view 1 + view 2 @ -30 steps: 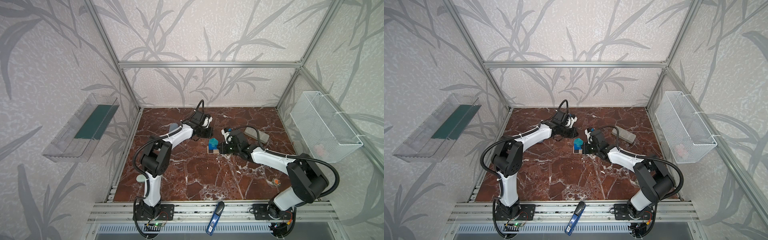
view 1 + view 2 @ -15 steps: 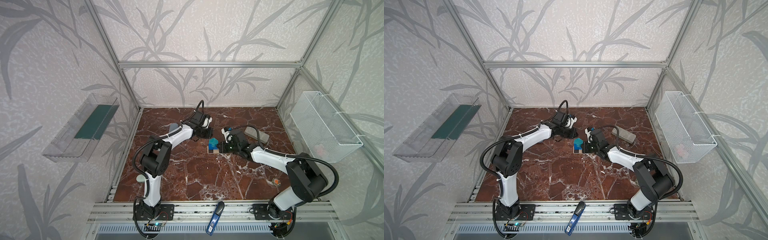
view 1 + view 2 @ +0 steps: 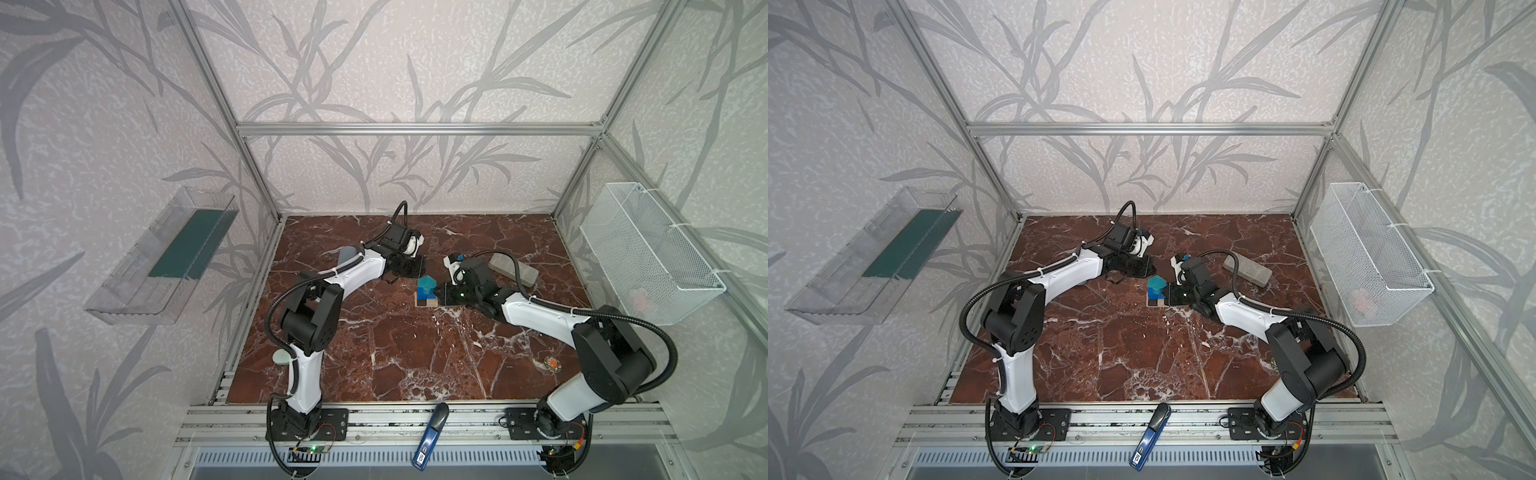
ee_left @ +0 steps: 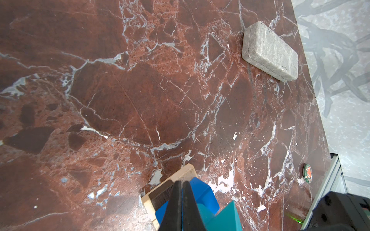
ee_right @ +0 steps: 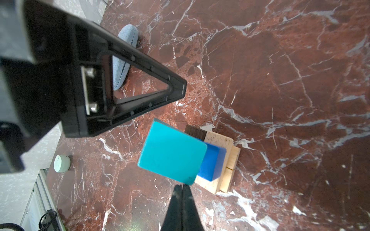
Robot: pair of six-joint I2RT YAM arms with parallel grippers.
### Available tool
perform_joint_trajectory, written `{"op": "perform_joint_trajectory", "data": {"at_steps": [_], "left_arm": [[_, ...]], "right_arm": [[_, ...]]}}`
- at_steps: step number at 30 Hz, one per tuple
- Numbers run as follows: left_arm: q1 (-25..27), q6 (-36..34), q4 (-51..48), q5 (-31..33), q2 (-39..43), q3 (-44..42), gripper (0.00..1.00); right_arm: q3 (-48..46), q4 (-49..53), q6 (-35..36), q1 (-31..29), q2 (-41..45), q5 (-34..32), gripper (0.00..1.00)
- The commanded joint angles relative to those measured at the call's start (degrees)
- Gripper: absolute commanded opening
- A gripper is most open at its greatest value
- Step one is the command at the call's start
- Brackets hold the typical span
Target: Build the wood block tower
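Both arms flank a tower that looks complete

We see the tower (image 3: 426, 291) on the marble table (image 3: 395, 353), teal block (image 5: 172, 154) topmost. The left gripper (image 4: 181, 186) and right gripper (image 5: 182, 189) sit just beside the tower on opposite sides, jaws pressed together on nothing, probably so they stay clear of it.

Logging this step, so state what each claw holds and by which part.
Nothing is held. The left claw and the right claw are both shut on nothing, near the tower.

Grey brick (image 4: 270, 52), grey-blue case (image 5: 128, 35), wire basket (image 3: 623, 237), badge (image 4: 307, 173)
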State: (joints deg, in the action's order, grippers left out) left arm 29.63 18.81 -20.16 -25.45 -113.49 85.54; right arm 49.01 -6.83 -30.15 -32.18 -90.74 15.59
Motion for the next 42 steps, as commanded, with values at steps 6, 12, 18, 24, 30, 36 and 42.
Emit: {"op": "perform_joint_trajectory", "data": {"at_steps": [6, 12, 18, 24, 30, 36, 42], "left_arm": [[0.3, -1.5, -0.6, 0.5, 2.8, -0.7, 0.0], [0.3, -1.5, -0.6, 0.6, 3.0, -0.8, 0.0], [0.4, -1.5, -0.5, 0.7, 3.0, -0.9, 0.0], [0.3, -1.5, -0.6, 0.8, 3.1, -0.9, 0.0], [0.4, -1.3, -0.4, 1.2, 3.2, -0.9, 0.0], [0.3, -0.8, -0.1, 1.8, 3.4, -0.7, 0.0], [0.3, 0.0, 0.5, 3.5, 3.8, -0.5, 0.0]], "right_arm": [[1.4, -1.4, -0.1, 0.3, -0.8, 0.8, 0.0], [1.4, -1.4, -0.1, 0.3, -1.0, 1.1, 0.0], [1.3, -1.4, -0.2, 0.3, -1.0, 1.3, 0.0], [1.1, -1.3, -0.3, 0.3, -0.8, 1.5, 0.0], [0.6, -1.4, -0.7, 0.3, -0.2, 1.6, 0.0], [-0.5, -1.4, -1.0, 0.3, 0.6, 1.6, 0.0], [-1.6, -1.5, -1.5, 0.4, 1.7, 2.1, 0.0]]}}
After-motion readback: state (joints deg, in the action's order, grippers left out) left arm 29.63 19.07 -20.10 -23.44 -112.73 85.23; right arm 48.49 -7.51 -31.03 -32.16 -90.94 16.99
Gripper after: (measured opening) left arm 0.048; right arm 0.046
